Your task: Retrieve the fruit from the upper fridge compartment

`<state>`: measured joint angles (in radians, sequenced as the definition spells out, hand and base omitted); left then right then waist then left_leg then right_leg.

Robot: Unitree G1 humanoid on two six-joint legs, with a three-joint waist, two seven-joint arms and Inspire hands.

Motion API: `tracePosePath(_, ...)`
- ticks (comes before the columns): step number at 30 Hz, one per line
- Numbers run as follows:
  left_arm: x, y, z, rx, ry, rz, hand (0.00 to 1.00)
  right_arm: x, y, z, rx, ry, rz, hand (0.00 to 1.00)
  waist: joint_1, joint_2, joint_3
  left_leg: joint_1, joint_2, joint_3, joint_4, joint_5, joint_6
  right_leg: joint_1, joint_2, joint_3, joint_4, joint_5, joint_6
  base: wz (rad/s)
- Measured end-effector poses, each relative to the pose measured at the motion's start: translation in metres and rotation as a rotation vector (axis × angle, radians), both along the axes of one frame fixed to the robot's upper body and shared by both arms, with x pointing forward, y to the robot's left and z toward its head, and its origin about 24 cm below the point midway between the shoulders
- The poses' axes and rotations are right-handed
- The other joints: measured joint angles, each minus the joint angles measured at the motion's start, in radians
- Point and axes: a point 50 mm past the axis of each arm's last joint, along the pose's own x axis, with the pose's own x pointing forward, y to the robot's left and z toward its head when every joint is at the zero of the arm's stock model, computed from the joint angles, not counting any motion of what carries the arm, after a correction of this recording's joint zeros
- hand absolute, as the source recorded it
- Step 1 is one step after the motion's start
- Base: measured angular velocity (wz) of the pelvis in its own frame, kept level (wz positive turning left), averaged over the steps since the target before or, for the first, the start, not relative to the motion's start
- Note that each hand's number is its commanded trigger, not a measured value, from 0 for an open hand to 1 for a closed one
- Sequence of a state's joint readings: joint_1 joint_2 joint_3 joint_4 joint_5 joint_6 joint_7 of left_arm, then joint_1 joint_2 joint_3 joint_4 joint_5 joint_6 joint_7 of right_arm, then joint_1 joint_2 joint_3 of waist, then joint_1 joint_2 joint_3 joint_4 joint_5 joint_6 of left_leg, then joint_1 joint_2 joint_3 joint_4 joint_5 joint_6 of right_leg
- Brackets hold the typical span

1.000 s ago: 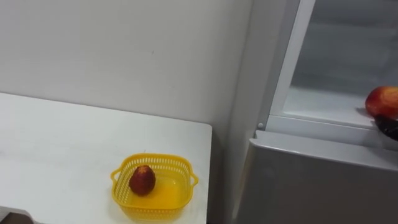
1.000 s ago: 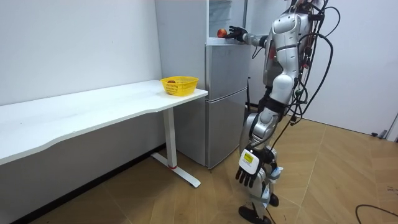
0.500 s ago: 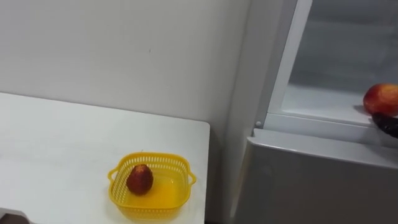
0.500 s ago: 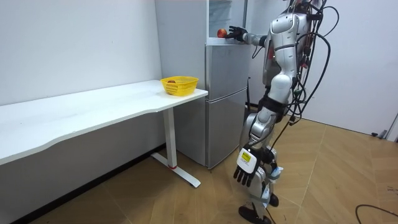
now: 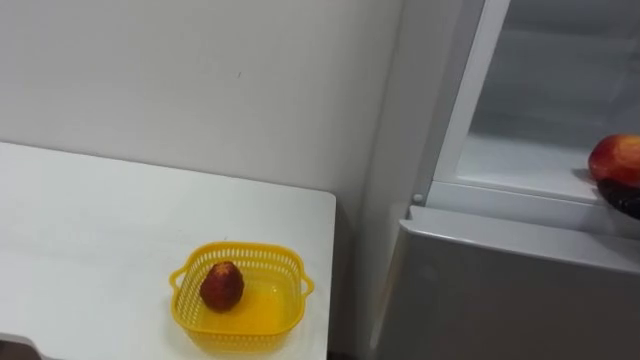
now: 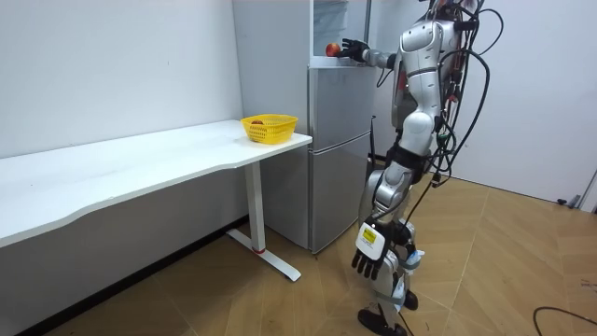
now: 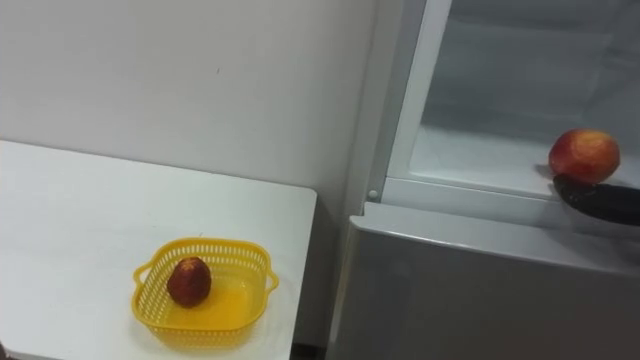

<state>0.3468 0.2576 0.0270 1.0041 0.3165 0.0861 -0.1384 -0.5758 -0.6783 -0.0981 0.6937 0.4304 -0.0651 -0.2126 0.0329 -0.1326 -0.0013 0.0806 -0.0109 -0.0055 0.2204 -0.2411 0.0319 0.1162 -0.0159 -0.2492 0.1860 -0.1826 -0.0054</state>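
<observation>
A white table (image 7: 80,220) stood beside a grey fridge (image 6: 340,149). A yellow basket (image 7: 240,300) sat on the table's corner nearest the fridge. In the fridge's open upper part, a white shelf (image 7: 480,160) had a red fruit (image 7: 584,156) at its front edge.
</observation>
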Motion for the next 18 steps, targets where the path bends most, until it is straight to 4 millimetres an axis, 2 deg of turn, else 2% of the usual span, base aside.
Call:
tracePosePath(6,0.000,-0.002,-0.001,-0.005,0.002,-0.009,0.00,0.005,0.007,0.005,-0.012,-0.009,0.050,0.00,0.003,0.004,0.0012,0.000,0.001,0.001,-0.001,0.000,0.000,-0.001,0.000,0.002,0.000,0.000,0.000,0.00)
tracePosePath(10,0.000,-0.001,0.000,-0.004,0.001,-0.008,0.00,0.009,0.019,0.012,-0.043,-0.024,0.128,0.00,0.005,0.011,0.0031,0.000,0.001,0.001,-0.003,0.000,0.000,-0.002,0.000,0.003,0.000,0.000,0.000,0.00)
tracePosePath(18,0.001,-0.002,0.000,-0.004,-0.002,-0.009,0.00,0.010,0.023,0.014,-0.053,-0.026,0.161,0.00,0.014,0.010,0.0024,0.001,0.001,0.001,0.000,0.001,0.000,-0.002,0.000,0.003,0.000,0.000,0.000,0.00)
